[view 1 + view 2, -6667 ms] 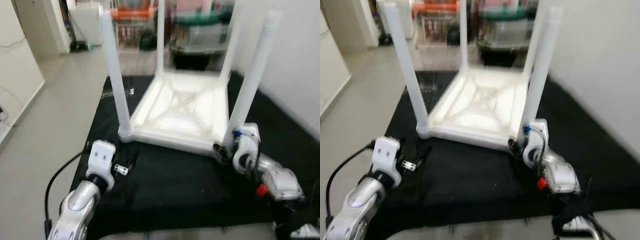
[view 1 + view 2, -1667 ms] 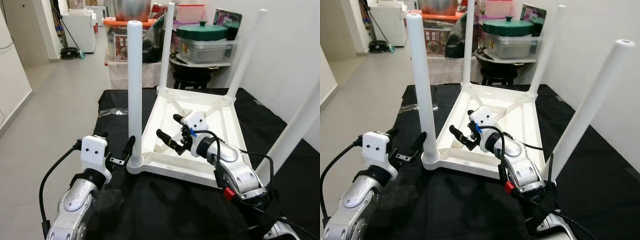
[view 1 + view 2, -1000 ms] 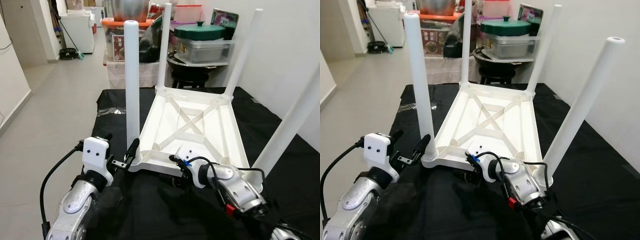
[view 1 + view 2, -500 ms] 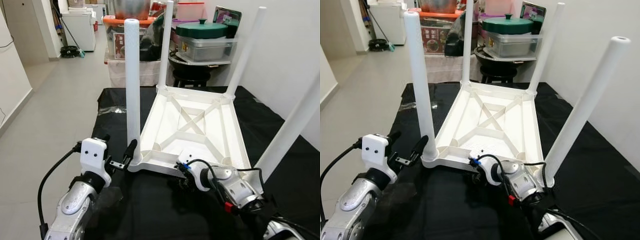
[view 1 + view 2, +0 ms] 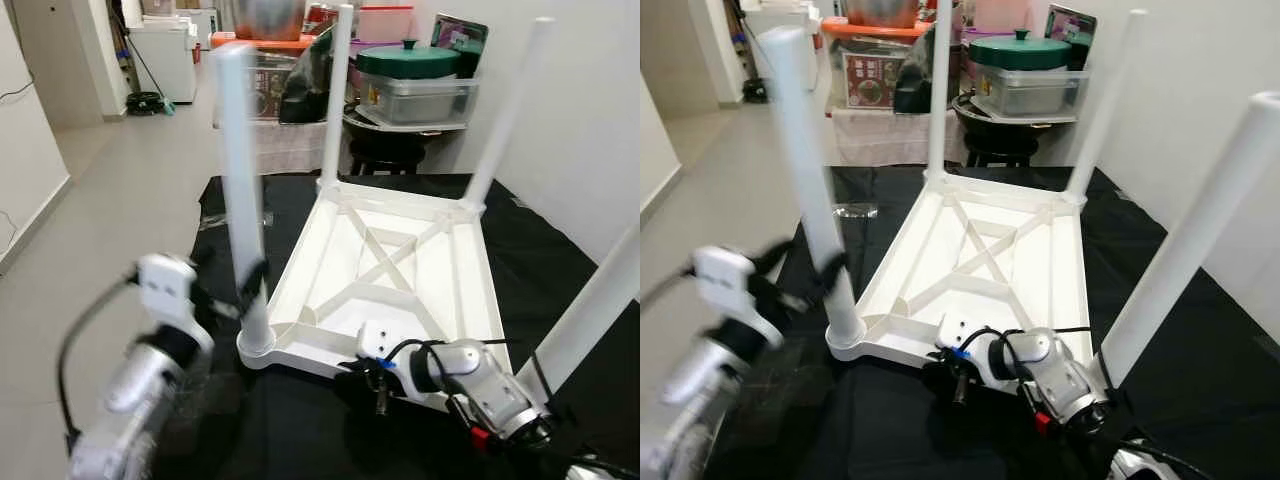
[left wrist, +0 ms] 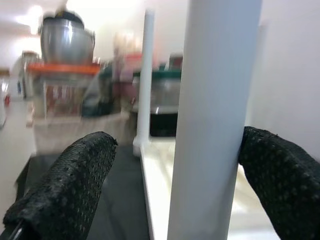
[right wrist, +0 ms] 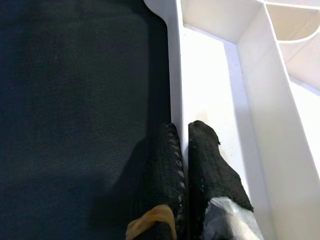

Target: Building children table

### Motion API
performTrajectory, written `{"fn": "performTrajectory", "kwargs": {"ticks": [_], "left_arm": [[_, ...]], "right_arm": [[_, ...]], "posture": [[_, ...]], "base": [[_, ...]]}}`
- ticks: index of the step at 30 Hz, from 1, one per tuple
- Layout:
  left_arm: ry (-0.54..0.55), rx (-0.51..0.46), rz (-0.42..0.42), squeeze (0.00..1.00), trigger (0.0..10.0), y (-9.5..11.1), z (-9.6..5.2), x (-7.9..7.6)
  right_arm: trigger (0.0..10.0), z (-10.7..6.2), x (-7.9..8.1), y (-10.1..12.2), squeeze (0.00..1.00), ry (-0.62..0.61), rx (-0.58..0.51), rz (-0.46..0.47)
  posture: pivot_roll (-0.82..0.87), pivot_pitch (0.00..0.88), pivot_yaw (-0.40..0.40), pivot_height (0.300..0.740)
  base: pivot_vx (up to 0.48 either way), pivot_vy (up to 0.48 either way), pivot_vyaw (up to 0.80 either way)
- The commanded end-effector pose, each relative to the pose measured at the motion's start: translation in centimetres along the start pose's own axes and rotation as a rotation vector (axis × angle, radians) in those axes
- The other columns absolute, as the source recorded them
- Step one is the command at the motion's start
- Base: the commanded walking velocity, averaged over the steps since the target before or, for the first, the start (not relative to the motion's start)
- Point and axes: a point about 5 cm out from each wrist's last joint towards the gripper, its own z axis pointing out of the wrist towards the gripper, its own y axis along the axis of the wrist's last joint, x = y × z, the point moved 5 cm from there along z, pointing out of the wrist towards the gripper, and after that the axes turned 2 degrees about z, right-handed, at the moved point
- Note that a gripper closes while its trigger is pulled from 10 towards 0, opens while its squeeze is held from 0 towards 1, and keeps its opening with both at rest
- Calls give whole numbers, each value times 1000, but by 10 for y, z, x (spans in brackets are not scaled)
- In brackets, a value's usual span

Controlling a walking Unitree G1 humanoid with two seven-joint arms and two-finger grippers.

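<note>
Left eye view: left gripper (image 5: 243,290) now blurred, nearer leg (image 5: 240,200).

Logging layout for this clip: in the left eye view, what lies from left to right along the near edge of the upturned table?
Left end effector → near-left table leg → right end effector → near-right table leg.

light: bright, even indoor | blur: left arm (image 5: 150,340) smeared | right wrist: sharp

The left arm (image 5: 150,350) and near table leg (image 5: 240,200) are motion-blurred; the right-hand leg (image 5: 590,300) runs off-frame.
</note>
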Motion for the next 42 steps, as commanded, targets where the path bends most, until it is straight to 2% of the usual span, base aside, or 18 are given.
{"fn": "performTrajectory", "kwargs": {"ticks": [1,3,4,6,7,9,10,14,20,32,37,38,42], "left_arm": [[-68,-29,3,0,10000,22,-6,2],[-223,17,-18,0,10000,18,-15,-25],[-223,17,-18,0,10000,18,-15,-25],[-322,108,-57,0,10000,-4,-31,-53],[-343,133,-73,0,10000,-10,-37,-61],[-341,165,-87,0,10000,-18,-41,-65],[-325,191,-89,0,10000,-25,-43,-66],[-313,206,-88,0,10000,-29,-44,-65],[-235,215,-78,0,10000,-31,-39,-47],[-254,212,-83,0,10000,-28,-38,-53],[-254,218,-77,0,10000,-29,-38,-55],[-250,224,-71,0,10000,-30,-37,-56],[-245,227,-68,0,10000,-32,-36,-56]], "right_arm": [[0,0,-12,-13,0,-76,30,57],[0,2,-23,-6,0,-136,8,76],[0,2,-23,-6,0,-136,8,76],[0,3,-28,3,0,-165,-24,84],[0,2,-30,6,0,-176,-31,85],[0,1,-32,7,0,-183,-40,81],[0,0,-34,8,0,-192,-45,80],[0,-1,-35,8,0,-196,-48,79],[0,-4,-32,6,0,-174,-56,66],[0,-5,-22,6,0,-129,-73,13],[0,-8,-23,3,0,-128,-67,-4],[0,-16,-26,-2,0,-138,-57,-22],[0,-21,-28,-6,0,-147,-49,-32]], "posture": [[108,0,-67,740],[108,0,-65,740],[108,0,-65,740],[104,0,-60,740],[103,0,-55,740],[101,0,-55,740],[103,0,-55,740],[103,0,-55,740],[107,0,-58,740],[98,0,-55,740],[98,0,-56,740],[97,0,-57,740],[95,0,-57,740]], "base": [[0,0,0],[0,0,0],[0,0,0],[0,0,0],[0,0,0],[0,0,0],[0,0,0],[0,0,0],[-322,0,0],[-386,0,0],[-76,0,0],[0,0,0],[0,0,0]]}}
